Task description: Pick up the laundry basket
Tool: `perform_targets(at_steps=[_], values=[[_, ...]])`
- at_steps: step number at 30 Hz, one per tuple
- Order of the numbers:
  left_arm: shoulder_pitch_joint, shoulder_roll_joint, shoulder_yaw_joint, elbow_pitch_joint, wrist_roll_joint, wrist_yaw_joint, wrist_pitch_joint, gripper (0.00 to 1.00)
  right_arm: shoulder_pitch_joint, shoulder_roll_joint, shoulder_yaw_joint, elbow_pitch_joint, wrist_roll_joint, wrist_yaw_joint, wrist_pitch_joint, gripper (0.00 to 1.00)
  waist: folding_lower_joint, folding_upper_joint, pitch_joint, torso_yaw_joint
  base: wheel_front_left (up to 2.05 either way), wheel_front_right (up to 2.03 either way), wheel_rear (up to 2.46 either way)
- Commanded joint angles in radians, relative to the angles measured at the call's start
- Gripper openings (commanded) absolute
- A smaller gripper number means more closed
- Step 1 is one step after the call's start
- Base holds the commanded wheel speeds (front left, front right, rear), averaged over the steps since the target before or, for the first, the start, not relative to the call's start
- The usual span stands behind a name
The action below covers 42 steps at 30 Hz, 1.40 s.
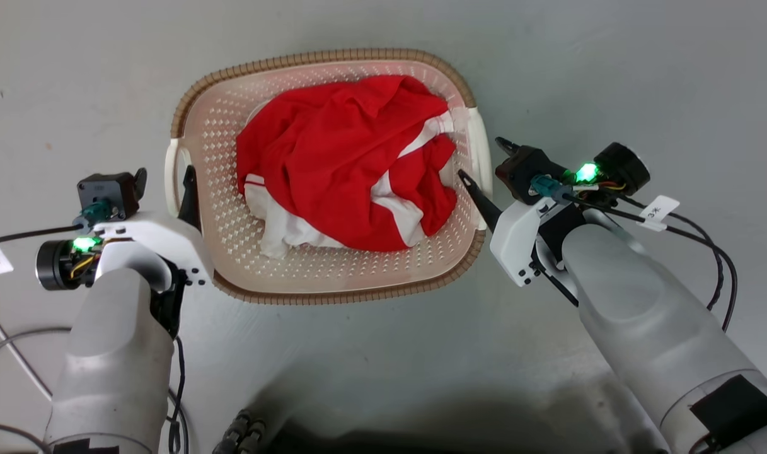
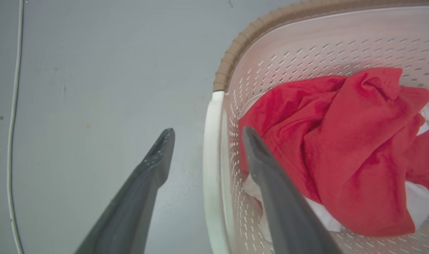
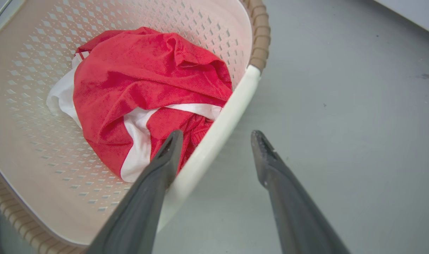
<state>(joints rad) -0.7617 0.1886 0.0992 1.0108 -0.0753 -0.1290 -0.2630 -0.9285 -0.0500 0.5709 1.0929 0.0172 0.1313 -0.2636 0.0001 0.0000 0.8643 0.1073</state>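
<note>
The red and white cloth hides most of the laundry basket's bottom, and I cannot tell whether it is one garment or several. In the head view, the wrists hide much of both end effectors' fingers.

There is one laundry basket, with two white handles. It sits on the grey floor between the two arms.

The left end effector is spread wide across the left handle, one finger inside the basket and one outside. The right end effector straddles the right handle the same way. I cannot tell whether either touches its handle.

A thin pale cable lies on the floor left of the basket.
</note>
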Motion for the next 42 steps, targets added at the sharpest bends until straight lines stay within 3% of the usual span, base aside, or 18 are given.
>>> perform_targets(at_steps=[1,15,16,17,18,19,28,42], values=[[-0.021,-0.002,-0.006,0.009,-0.003,-0.001,-0.003,1.00,-0.023,-0.001,0.004,0.010,0.003,-0.001,-0.002,1.00,-0.0001,0.0000,0.023,0.011,0.00,0.00,0.00],[-0.077,-0.024,-0.051,0.079,-0.020,-0.002,-0.003,1.00,-0.071,-0.003,0.010,0.078,0.008,-0.001,0.000,1.00,-0.0001,0.0000,0.077,0.027,0.00,0.00,0.00],[-0.078,-0.026,-0.056,0.080,-0.024,-0.002,-0.003,1.00,-0.072,-0.003,0.010,0.082,0.008,-0.001,0.000,0.71,-0.0001,0.0000,0.079,0.027,0.00,0.00,0.00],[-0.077,-0.029,-0.062,0.088,-0.026,-0.002,-0.003,0.49,-0.075,-0.003,0.008,0.084,0.009,-0.001,0.000,0.25,-0.0001,0.0000,0.080,0.028,0.00,0.00,0.00],[-0.079,-0.029,-0.070,0.090,-0.026,-0.002,-0.003,0.15,-0.077,-0.003,0.006,0.088,0.008,-0.001,0.000,0.00,-0.0001,0.0000,0.081,0.028,0.00,0.00,0.00],[-0.081,-0.033,-0.077,0.092,-0.033,-0.002,-0.003,0.00,-0.076,-0.003,0.008,0.094,0.008,-0.001,0.003,0.00,-0.0001,0.0000,0.082,0.030,0.00,0.00,0.00],[-0.061,-0.038,-0.126,0.089,-0.089,0.000,-0.003,0.00,-0.056,-0.005,0.011,0.120,0.011,0.002,0.001,0.00,-0.0001,0.0000,0.037,0.036,0.00,0.00,0.00],[0.012,-0.039,-0.175,0.110,-0.141,0.000,-0.006,0.00,0.051,-0.004,0.089,0.122,0.107,0.002,0.058,0.00,-0.0001,0.0000,-0.186,-0.004,0.00,0.00,0.00]])
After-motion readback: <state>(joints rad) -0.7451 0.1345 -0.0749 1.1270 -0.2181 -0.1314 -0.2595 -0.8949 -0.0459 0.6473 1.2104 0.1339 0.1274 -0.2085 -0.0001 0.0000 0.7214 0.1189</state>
